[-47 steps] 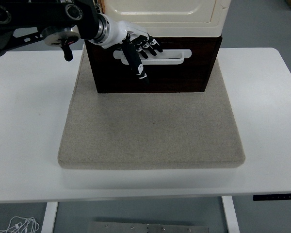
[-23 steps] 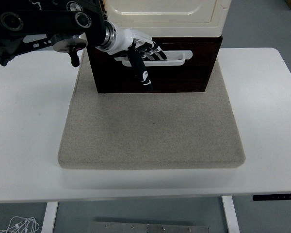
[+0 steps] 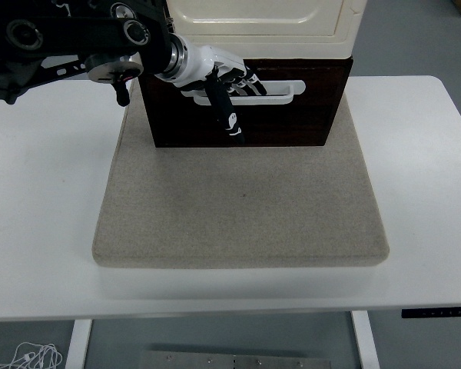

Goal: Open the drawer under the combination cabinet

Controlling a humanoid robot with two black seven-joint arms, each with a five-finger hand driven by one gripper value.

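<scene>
Head view, from above and behind the robot: white surface point(image 3: 38, 231) spanning the frame, near edge along the bottom. On it, centred, a grey felt-like mat point(image 3: 242, 207), roughly square with rounded corners. At the far edge of the mat, a cabinet point(image 3: 261, 19) with a cream top section, cut off by the top of the picture. Directly beneath that section, the drawer point(image 3: 292, 119), dark brown wood, front facing the camera, with a white bar handle point(image 3: 280, 92) running across its upper part. Drawer front flush or nearly flush with the cabinet body; hard to tell whether pulled out at all. Left arm point(image 3: 69, 38), black with exposed joints, entering from the left edge and reaching over the far left of the surface to the drawer front. Left robot hand point(image 3: 219, 81), white with black fingers, at the left end of the handle, fingers point(image 3: 246, 81) open, their tips reaching into the slot behind the bar, not wrapped over it. Thumb point(image 3: 227, 115) pointing down and toward the camera, lying against the dark drawer front below the handle. Right arm and robot hand out of the picture. Below the surface's near edge, white legs, a cable on the floor at lower left and a small control panel at lower right.
</scene>
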